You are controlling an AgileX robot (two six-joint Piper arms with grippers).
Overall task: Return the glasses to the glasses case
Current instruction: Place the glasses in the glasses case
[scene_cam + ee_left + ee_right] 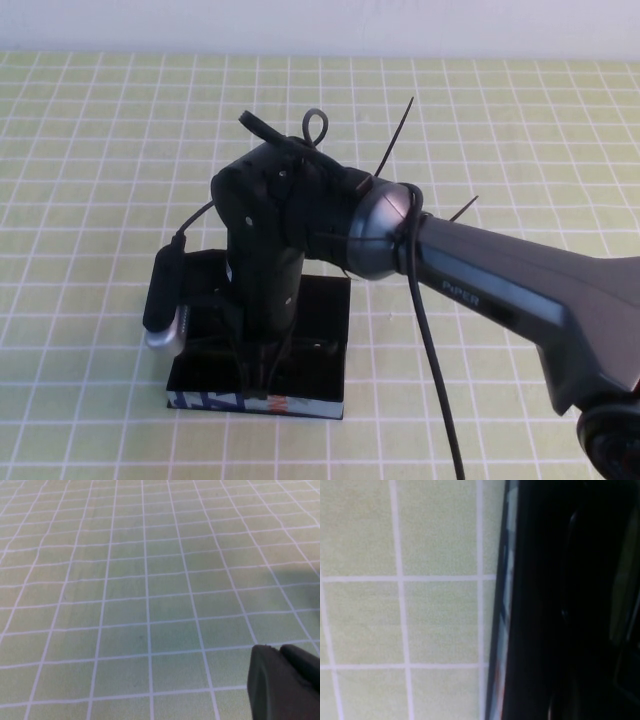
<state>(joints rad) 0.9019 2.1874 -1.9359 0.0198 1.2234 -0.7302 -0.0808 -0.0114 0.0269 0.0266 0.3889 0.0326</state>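
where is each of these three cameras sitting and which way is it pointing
High view: raised on the robot's side, angled down at the checked tablecloth; the right arm reaches over the glasses case, right gripper low above it.
Left wrist view: low over bare cloth; left gripper at the corner.
Right wrist view: close to the case's edge and cloth; no gripper visible.
Shared: the case, in high and right wrist views.
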